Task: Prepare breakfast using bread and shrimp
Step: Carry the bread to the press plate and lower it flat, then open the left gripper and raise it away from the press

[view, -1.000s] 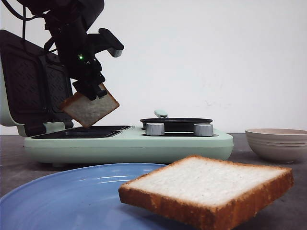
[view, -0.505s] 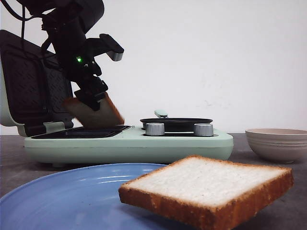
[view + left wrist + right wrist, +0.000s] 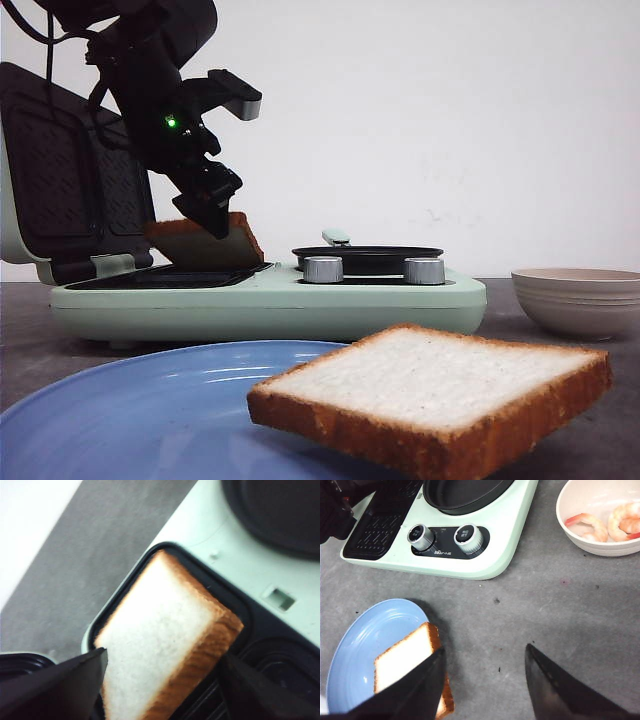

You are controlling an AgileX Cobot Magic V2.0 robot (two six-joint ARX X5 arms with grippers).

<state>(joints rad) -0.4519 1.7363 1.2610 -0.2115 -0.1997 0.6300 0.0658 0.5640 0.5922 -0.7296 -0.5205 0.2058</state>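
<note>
Bread is what the left tool (image 3: 212, 213) pinches: one slice (image 3: 160, 640) held by its upper end between the two dark fingers (image 3: 55, 690), tilted, its lower edge down in the black grill plate (image 3: 235, 605) of the mint-green breakfast maker (image 3: 270, 300), beside the open lid (image 3: 70, 180). To finish this step well, I judge the slice should be lowered until it lies flat inside the plate's rim, then released with a straight lift so the crumb does not tear or drag. The right tool (image 3: 482, 680) hangs spread over the grey worktop (image 3: 560, 605), holding nothing. Below it, the second slice (image 3: 405, 665) rests on the blue plate (image 3: 365, 645). Shrimp (image 3: 605, 522) wait in the white bowl (image 3: 580, 545), well apart from the grill.
</note>
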